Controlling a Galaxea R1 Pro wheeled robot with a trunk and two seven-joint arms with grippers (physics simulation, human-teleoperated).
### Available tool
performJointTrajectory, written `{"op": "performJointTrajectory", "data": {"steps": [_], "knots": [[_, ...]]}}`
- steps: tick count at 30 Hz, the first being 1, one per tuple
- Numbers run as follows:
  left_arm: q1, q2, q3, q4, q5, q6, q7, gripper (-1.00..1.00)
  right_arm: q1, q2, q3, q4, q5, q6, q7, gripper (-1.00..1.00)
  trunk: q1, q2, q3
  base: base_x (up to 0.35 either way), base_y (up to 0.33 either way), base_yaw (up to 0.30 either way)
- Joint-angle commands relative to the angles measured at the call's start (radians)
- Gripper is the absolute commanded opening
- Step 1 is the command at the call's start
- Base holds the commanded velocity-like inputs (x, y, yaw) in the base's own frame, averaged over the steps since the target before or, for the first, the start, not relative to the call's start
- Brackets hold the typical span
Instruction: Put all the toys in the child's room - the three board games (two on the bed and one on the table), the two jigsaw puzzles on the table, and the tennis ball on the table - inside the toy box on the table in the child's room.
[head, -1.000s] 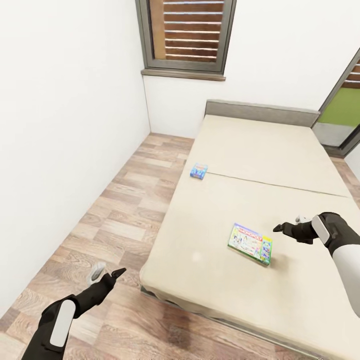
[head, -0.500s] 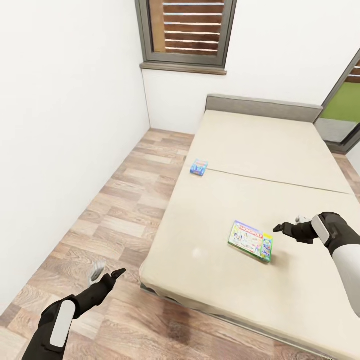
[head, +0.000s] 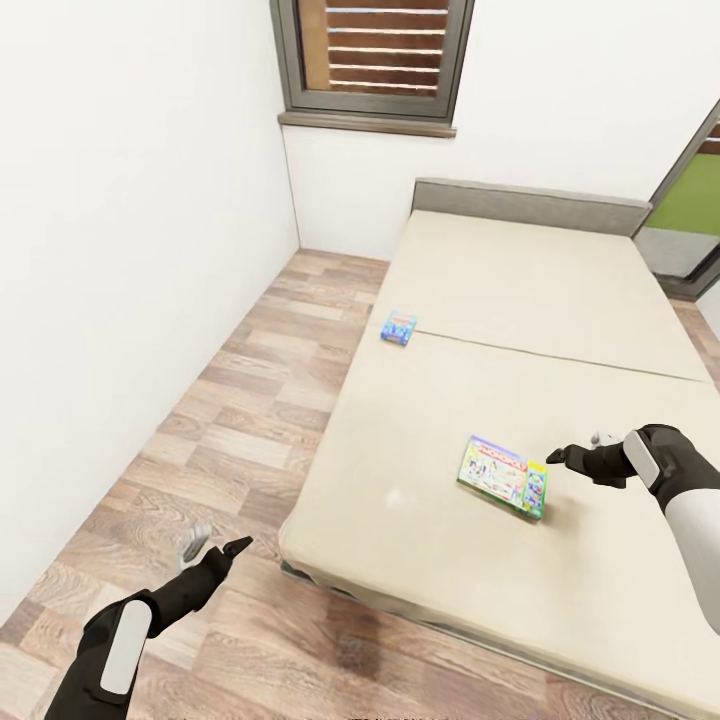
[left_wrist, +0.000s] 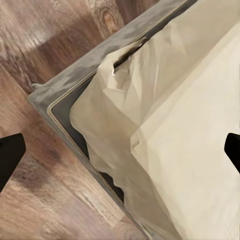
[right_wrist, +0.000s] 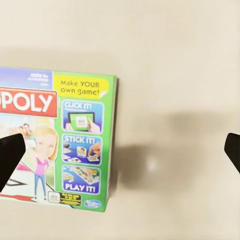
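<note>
R gripper is held wide open and empty, just above the bed, just beside the green-edged game on its right edge. In the R wrist view the dark fingertips are seen spread far apart, w/ the game's picture area under one tip and bare mattress under the rest. The box is laid flat near the bed's front half. L gripper is also held wide open, nothing in it, over the wood floor by the bed's near corner; that corner and frame are seen in the L wrist view. A smaller blue game is laid flat at the bed's left edge, well apart from both grippers.
</note>
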Motion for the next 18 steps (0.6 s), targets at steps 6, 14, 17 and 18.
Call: {"op": "performJointTrajectory", "data": {"steps": [6,14,17,18], "knots": [[-0.001,-0.001,0.002,0.0,0.001,0.008,0.0,1.0,0.0,0.0,-0.004,-0.001,0.0,0.005,0.002,1.0,0.0,0.0,-0.011,0.0,0.0,0.0],[-0.001,-0.001,0.001,0.0,0.0,0.008,0.003,1.0,0.0,0.0,-0.004,-0.001,0.0,0.005,0.002,1.0,0.0,0.0,-0.024,0.0,0.0,0.0],[-0.001,-0.001,0.0,0.0,0.0,0.008,0.004,1.0,0.0,0.001,-0.004,-0.001,0.0,0.005,0.002,1.0,0.0,0.0,-0.029,0.0,0.0,0.0],[-0.001,-0.001,0.0,0.0,0.0,0.008,0.004,1.0,0.0,0.001,-0.004,-0.001,0.0,0.005,0.002,1.0,0.0,0.0,-0.03,0.0,0.0,0.0]]}}
